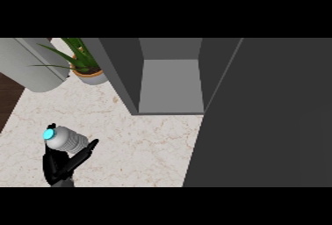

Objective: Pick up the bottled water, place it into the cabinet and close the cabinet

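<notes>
Head view: the left robot hand is open around the clear ribbed water bottle with a cyan cap at the pale marble bench's near left, well apart from the open grey cabinet; placing and closing are still pending.

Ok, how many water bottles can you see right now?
1. The water bottle is at the lower left of the counter, between the left hand's open fingers. The open cabinet door could hide others.
</notes>
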`<action>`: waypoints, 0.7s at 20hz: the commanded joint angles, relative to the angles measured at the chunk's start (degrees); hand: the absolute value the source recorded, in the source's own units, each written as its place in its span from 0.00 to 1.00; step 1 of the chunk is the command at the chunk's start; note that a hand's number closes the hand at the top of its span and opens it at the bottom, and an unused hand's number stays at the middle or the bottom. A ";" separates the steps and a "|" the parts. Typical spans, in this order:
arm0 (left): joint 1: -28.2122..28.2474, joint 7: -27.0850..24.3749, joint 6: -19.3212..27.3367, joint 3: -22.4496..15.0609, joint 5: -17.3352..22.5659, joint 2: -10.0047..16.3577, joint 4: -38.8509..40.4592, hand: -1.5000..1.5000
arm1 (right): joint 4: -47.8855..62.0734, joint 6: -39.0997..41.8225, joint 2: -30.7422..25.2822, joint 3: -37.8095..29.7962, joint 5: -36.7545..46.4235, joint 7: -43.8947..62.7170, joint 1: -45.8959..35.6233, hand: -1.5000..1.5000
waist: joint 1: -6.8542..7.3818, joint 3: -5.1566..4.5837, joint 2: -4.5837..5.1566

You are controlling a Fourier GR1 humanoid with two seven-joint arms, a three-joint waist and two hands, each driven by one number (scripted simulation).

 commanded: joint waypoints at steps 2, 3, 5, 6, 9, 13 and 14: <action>-1.71 -2.96 -2.07 0.66 2.38 -0.31 2.55 1.00 | -5.27 0.60 -1.85 -0.40 4.22 1.84 1.46 0.00 | 0.15 0.02 0.02; -0.96 -4.65 -3.37 1.21 2.10 1.34 4.29 1.00 | -8.16 -1.17 -1.50 3.70 8.48 4.32 2.44 0.00 | -0.09 -0.02 -0.05; -4.26 -5.49 -2.92 1.09 2.84 0.20 6.82 1.00 | -3.20 -0.96 -1.01 2.83 6.36 -0.65 2.66 0.00 | -0.02 0.02 0.02; -2.34 -5.00 -5.92 1.31 3.82 0.68 6.36 1.00 | -5.86 -0.41 -2.25 0.58 4.98 0.89 2.08 0.00 | 0.07 0.01 0.00; -3.75 -7.06 -6.08 1.21 4.03 0.76 8.55 1.00 | -1.10 -1.60 -0.93 1.34 4.68 -3.05 3.01 0.00 | -0.03 0.03 0.05; -2.63 -6.81 -8.94 0.81 5.67 0.28 5.84 1.00 | -7.82 -1.79 -0.67 1.33 7.69 7.82 -1.32 0.00 | 0.20 -0.05 -0.03; -3.52 -3.01 -7.33 0.59 6.38 0.90 1.98 1.00 | -10.03 -0.08 -4.59 0.00 4.88 4.72 1.84 0.00 | 0.16 0.04 -0.14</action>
